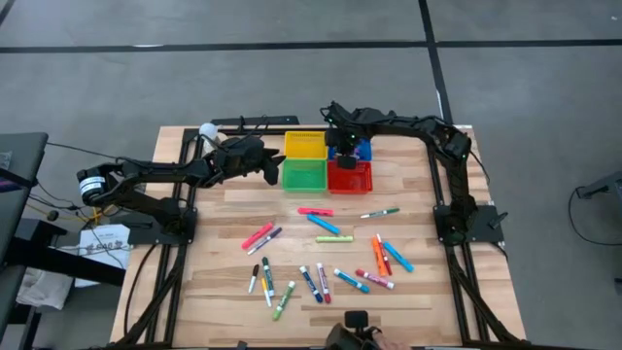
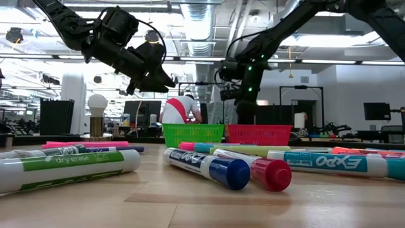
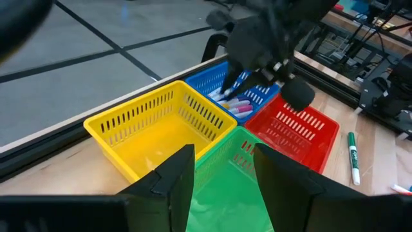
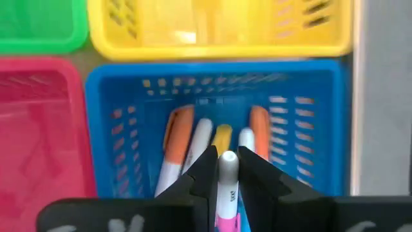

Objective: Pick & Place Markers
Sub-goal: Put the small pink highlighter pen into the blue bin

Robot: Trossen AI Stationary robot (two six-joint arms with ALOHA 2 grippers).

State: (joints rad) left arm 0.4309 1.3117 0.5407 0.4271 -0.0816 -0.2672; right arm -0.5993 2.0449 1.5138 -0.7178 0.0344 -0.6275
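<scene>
My right gripper [image 4: 227,169] points down over the blue basket [image 4: 212,72], shut on a white marker with a pink label [image 4: 227,183]. Several markers [image 4: 193,145], orange, white and yellow, lie inside that basket. My left gripper [image 3: 225,174] hovers open above the green basket [image 1: 303,175], with nothing between its fingers. Many more markers [image 1: 321,255] lie loose on the wooden table's near half. My right gripper pinches the white-and-pink marker between its two fingers [image 4: 205,173], at its white part [image 4: 228,161]. The fingers come from above, slanting down. The marker runs along the fingers, its end toward the basket's floor, lifted clear of the markers below.
Yellow [image 1: 305,145], green, red [image 1: 350,177] and blue baskets stand packed in a square at the table's far middle. Both arms reach over them, close together. The loose markers spread across the table's near half. A person stands in the room beyond [image 2: 183,109].
</scene>
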